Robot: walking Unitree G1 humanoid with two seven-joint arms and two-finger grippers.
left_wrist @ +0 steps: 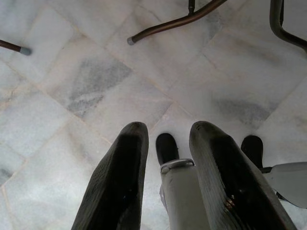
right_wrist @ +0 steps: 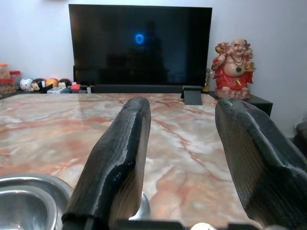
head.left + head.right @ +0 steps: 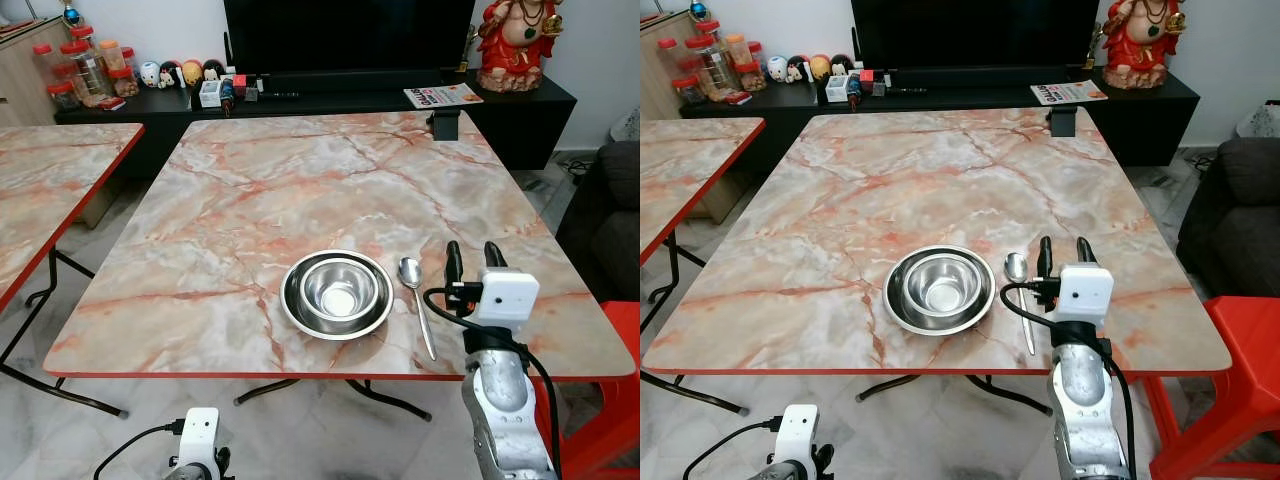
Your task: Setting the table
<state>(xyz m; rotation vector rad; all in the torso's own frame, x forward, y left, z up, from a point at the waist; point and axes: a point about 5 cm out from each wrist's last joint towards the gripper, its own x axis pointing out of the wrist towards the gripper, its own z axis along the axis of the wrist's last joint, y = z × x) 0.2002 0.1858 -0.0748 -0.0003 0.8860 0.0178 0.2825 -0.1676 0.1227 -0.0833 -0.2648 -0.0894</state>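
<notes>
Inside the steel plate (image 3: pixel 296 305) — a steel bowl (image 3: pixel 339 287), spoon (image 3: pixel 414 284) alongside.

The two head cameras look forward and down from just off the near edge of the marble table (image 3: pixel 300 190), taking in its whole top, and the black TV stand (image 3: pixel 330 105) against the far wall. Both share that scene, the right eye shifted slightly sideways.

The right wrist camera sits low above the table's near right part, facing along its own fingers (image 2: pixel 120 158) across the top toward the television (image 2: pixel 139 45) and red statue (image 2: pixel 233 67), which the head views also catch.

The left wrist camera hangs below the table's near edge, pointing down at the tiled floor (image 1: pixel 72 86) and table feet (image 1: pixel 168 24).
</notes>
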